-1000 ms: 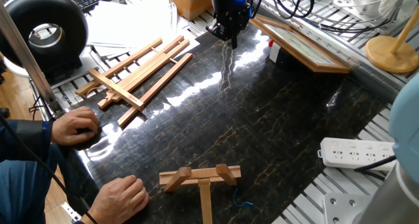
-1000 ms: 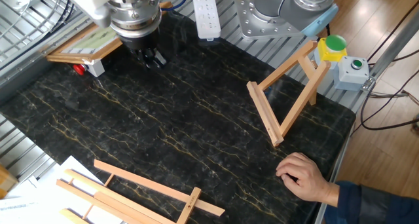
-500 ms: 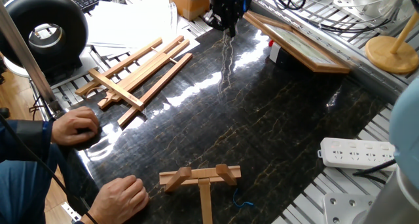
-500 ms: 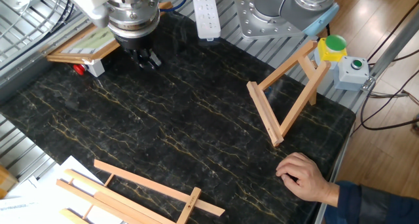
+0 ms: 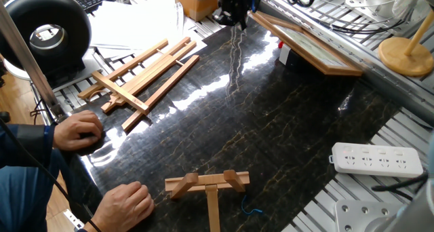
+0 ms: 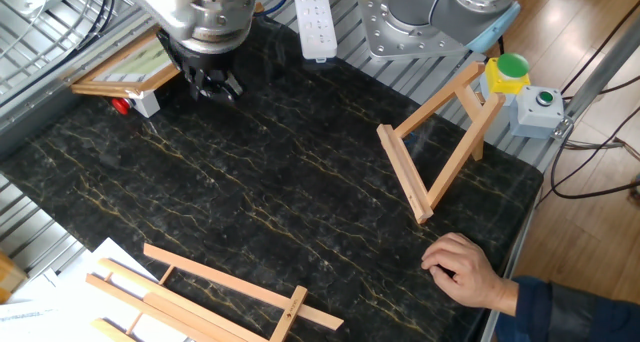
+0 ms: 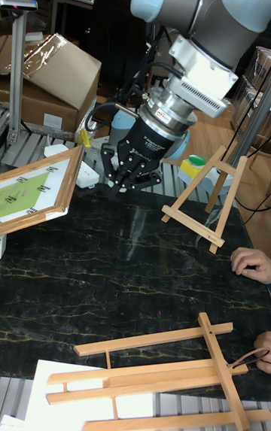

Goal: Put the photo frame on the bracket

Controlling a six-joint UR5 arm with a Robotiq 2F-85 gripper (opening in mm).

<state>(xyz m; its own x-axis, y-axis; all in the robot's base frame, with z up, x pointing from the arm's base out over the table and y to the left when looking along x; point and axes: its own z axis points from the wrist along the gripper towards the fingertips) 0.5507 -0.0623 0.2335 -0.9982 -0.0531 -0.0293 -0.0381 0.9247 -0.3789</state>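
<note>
The photo frame [image 5: 308, 45] is a flat light-wood rectangle lying picture side up and slightly tilted at the far edge of the black marble table [image 5: 271, 130]. It also shows at photo frame [image 6: 130, 67] and photo frame [image 7: 34, 190]. The bracket [image 5: 210, 184] is a small A-shaped wooden stand upright near the front edge, seen also at bracket [image 6: 440, 142] and bracket [image 7: 203, 198]. My gripper [image 6: 215, 84] hangs above the table just beside the frame's near end, closed and holding nothing. It appears too at gripper [image 5: 234, 18] and gripper [image 7: 128, 179].
A larger slatted easel [image 5: 139, 79] lies flat at the table's left side. A person's hands [image 5: 78, 133] rest on the near edge by the bracket. A white power strip [image 5: 376, 157], a green button box [image 6: 510, 72] and a white block [image 6: 140, 102] under the frame border the table.
The gripper has risen slightly and shifted a little sideways. The frame, bracket, easel and hands have not moved.
</note>
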